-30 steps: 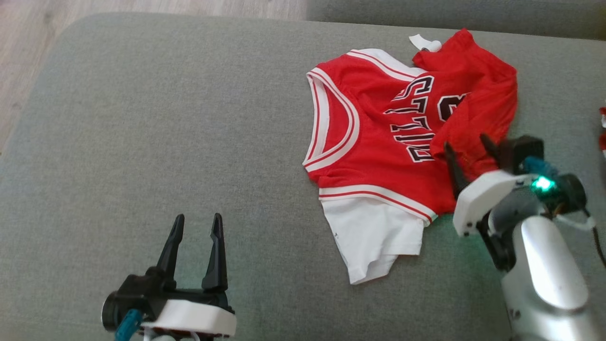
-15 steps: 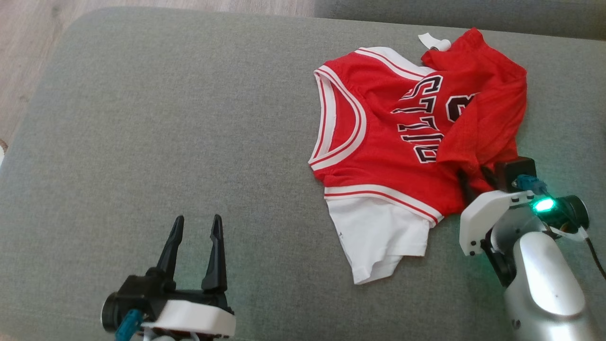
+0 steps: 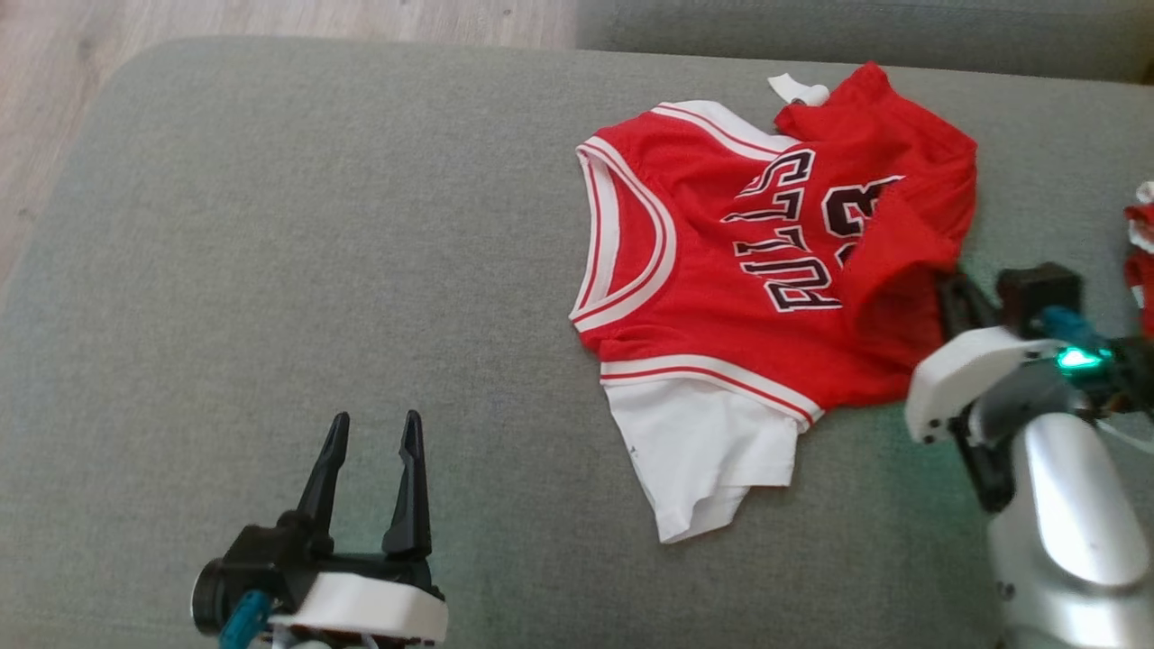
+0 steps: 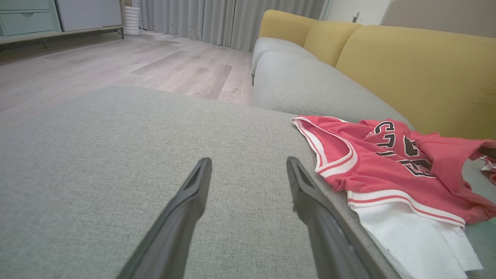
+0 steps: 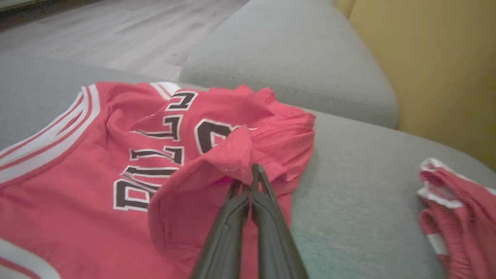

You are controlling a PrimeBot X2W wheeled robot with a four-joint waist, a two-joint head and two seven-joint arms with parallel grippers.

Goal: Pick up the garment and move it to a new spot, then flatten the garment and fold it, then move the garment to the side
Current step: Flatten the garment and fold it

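Right gripper (image 5: 252, 170): I see its jaws pinched on a jersey (image 3: 721, 270) fold, seemingly lifted, toward the cushion's (image 3: 270, 270) right edge.
Left gripper (image 3: 371, 428): jaws spread, empty, well apart from the jersey.

Lighting was bright, even and diffuse; shadows under the garment (image 3: 766, 270) were faint. A green lamp (image 3: 1073, 359) on the right wrist tinted the seat cushion (image 3: 270, 270) toward its right edge. The right wrist view was soft and blurred throughout; the head view was sharp.

A fold of the jersey (image 3: 721, 261) hides part of its number and the right gripper (image 3: 948, 288) tips; a red garment (image 3: 1141, 270), perhaps shorts, is cut off.
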